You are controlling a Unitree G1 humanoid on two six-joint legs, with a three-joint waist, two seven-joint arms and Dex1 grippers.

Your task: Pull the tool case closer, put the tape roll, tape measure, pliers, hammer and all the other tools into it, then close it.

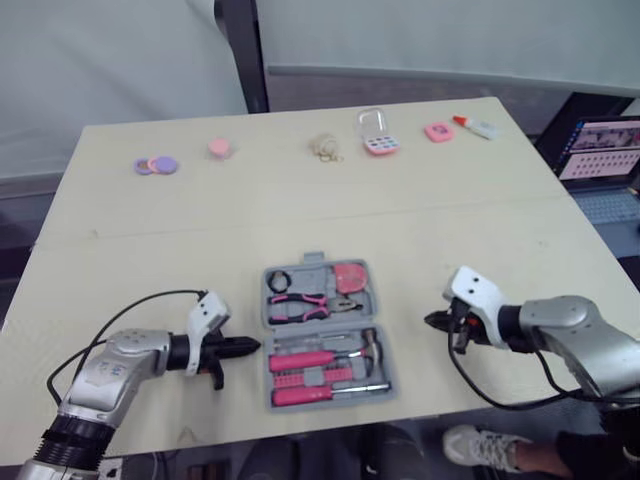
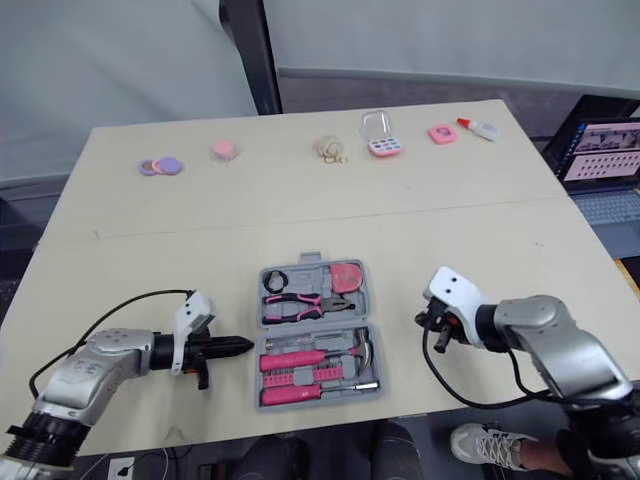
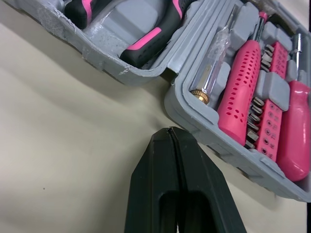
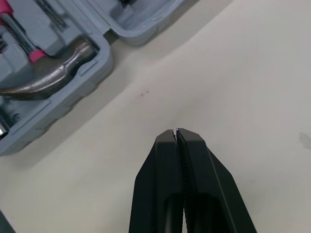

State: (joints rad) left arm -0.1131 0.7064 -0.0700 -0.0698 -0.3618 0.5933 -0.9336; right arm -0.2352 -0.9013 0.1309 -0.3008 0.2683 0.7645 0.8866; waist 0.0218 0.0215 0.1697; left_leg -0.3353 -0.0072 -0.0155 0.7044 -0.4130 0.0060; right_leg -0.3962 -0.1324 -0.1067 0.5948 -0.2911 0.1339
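Tool case [image 1: 314, 260] lies open on tabletop [image 1: 480, 230] near front edge, between both hands. Tape roll [image 1: 279, 281], tape measure [image 1: 350, 276], pliers [image 1: 305, 305], hammer [image 1: 366, 345] and screwdrivers [image 1: 305, 360] sit inside. Left hand [image 1: 252, 346] and right hand [image 1: 432, 320] pressed together, empty, beside case. Likely left: closing case.

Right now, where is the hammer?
In the left eye view, the hammer lies in the tool case, near half, right end, nearest the right gripper.

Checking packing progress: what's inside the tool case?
Tool case holds tape roll, pliers, tape measure in the far half; hammer, pink screwdrivers in the near half. Anything beneath them is covered.
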